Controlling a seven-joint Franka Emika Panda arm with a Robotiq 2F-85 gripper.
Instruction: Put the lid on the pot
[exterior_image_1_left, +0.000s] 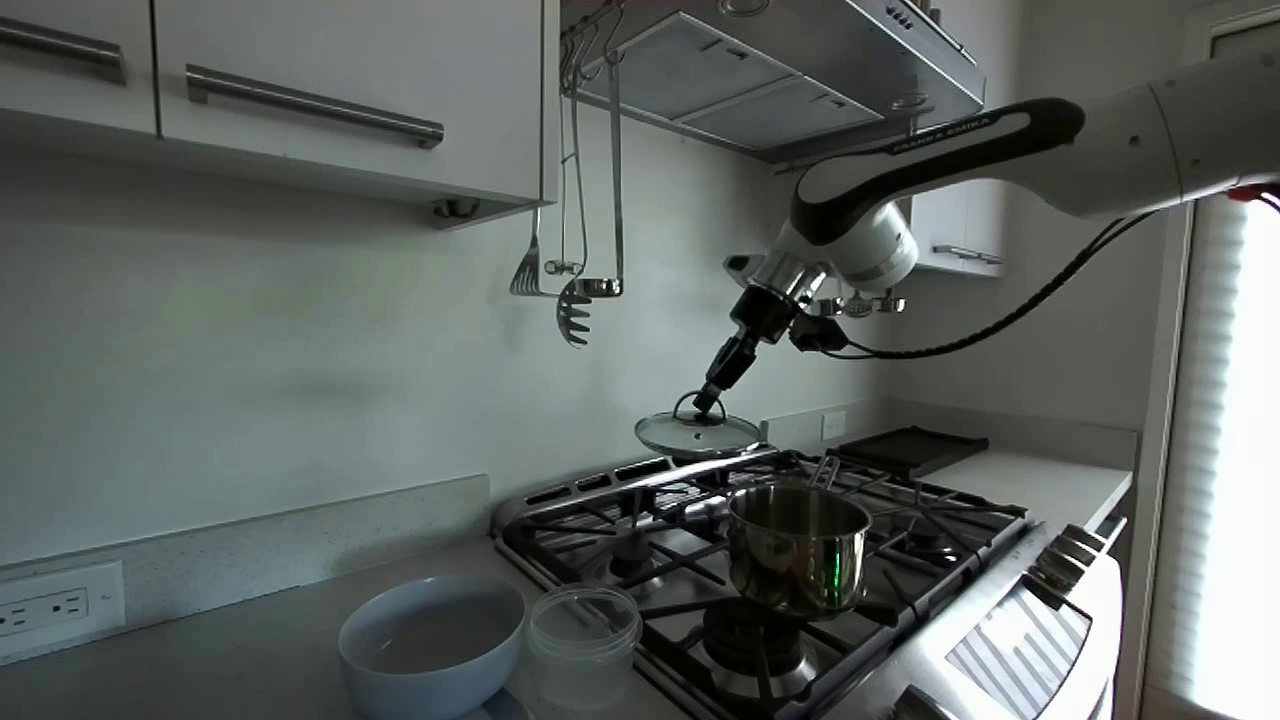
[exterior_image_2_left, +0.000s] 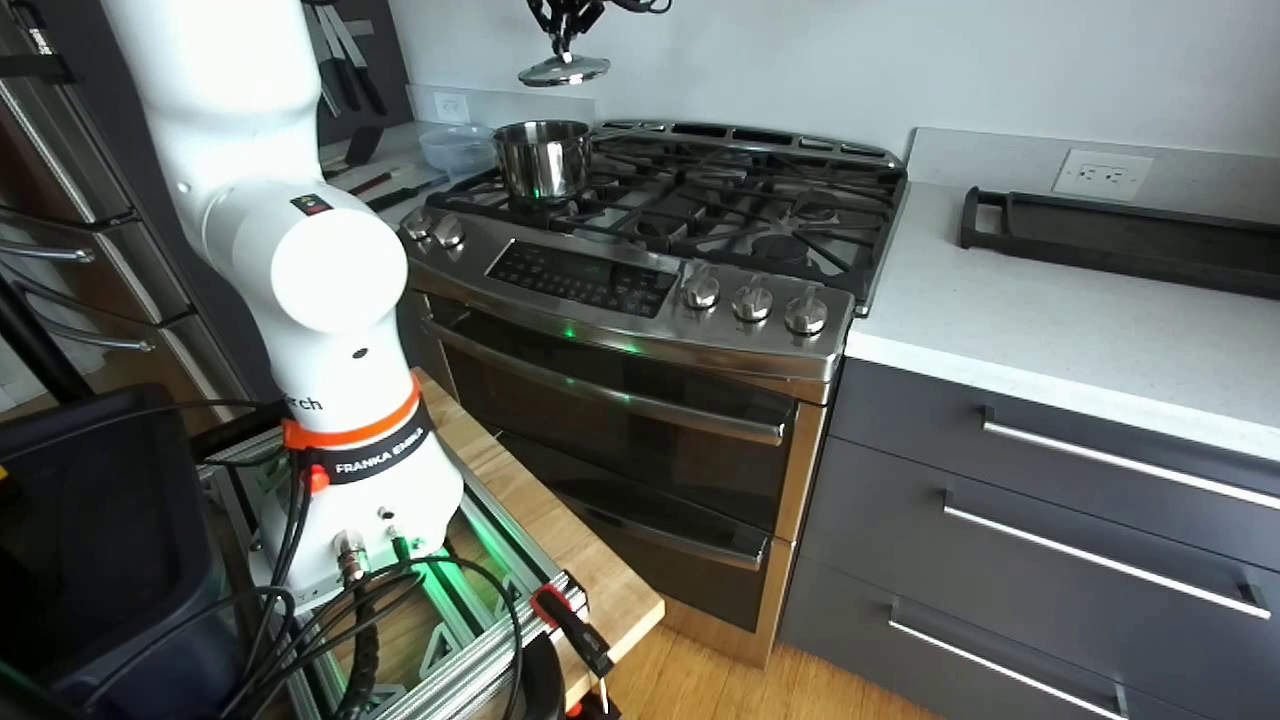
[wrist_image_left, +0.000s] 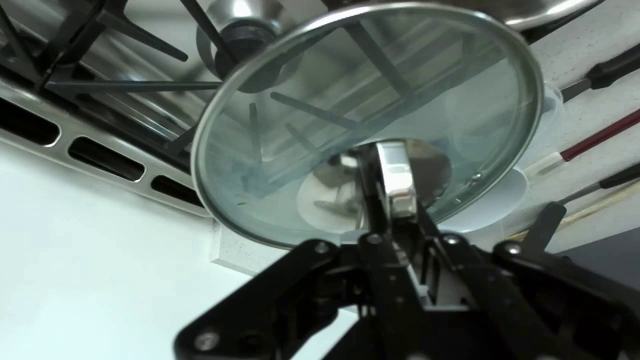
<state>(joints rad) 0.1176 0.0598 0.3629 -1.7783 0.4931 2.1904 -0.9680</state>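
The lid (exterior_image_1_left: 697, 436) is a round glass lid with a steel rim and an arched steel handle. It hangs in the air above the stove, up and to the left of the pot in an exterior view, and above and slightly right of it in an exterior view (exterior_image_2_left: 563, 71). My gripper (exterior_image_1_left: 707, 398) is shut on the lid's handle. In the wrist view the fingers (wrist_image_left: 395, 205) stand on both sides of the handle, and the lid (wrist_image_left: 310, 100) is tilted to the camera. The pot (exterior_image_1_left: 798, 560) stands upright and uncovered on the stove grate, also in an exterior view (exterior_image_2_left: 545, 165).
A white bowl (exterior_image_1_left: 430, 650) and a translucent container (exterior_image_1_left: 585, 645) stand on the counter beside the stove. A black tray (exterior_image_2_left: 1120, 240) lies on the counter at the stove's other side. Utensils (exterior_image_1_left: 590, 290) hang from the range hood (exterior_image_1_left: 750, 90). The wall is close behind the lid.
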